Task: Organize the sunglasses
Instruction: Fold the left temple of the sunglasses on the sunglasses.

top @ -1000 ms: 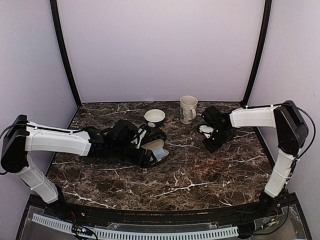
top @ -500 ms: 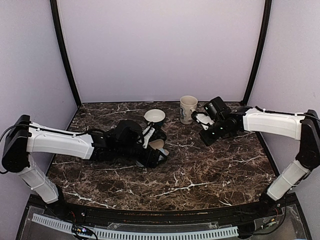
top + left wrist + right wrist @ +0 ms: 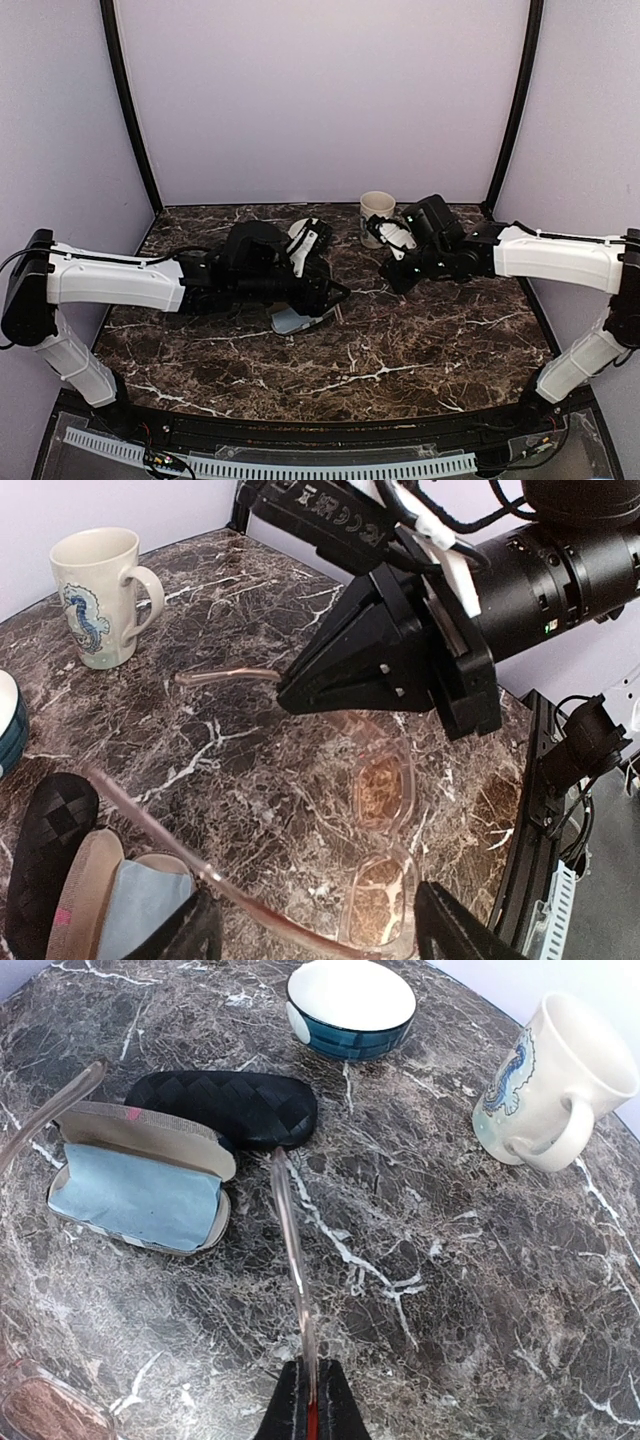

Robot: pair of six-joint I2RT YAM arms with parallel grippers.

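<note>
The sunglasses (image 3: pixel 383 790) have a clear pinkish frame and amber lenses and hang well above the marble table. My right gripper (image 3: pixel 310 1405) is shut partway along one temple arm (image 3: pixel 290 1240); in the left wrist view this gripper (image 3: pixel 300 690) points in from the upper right. My left gripper (image 3: pixel 320 935) is open, its fingers (image 3: pixel 450 930) standing either side of the lens front and the other temple arm; I cannot tell whether they touch. In the top view the left gripper (image 3: pixel 335 295) and the right gripper (image 3: pixel 385 275) face each other near the table's middle.
A brown case (image 3: pixel 135 1185) lies open with its blue lining up, next to a shut black checkered case (image 3: pixel 225 1105). Behind them stand a blue bowl (image 3: pixel 350 1005) and a seahorse mug (image 3: pixel 550 1085). Dark posts frame the back wall.
My right arm has reached left toward the table's middle with the sunglasses. My left arm has pushed right past the open case to meet them, its jaws a little narrower.
</note>
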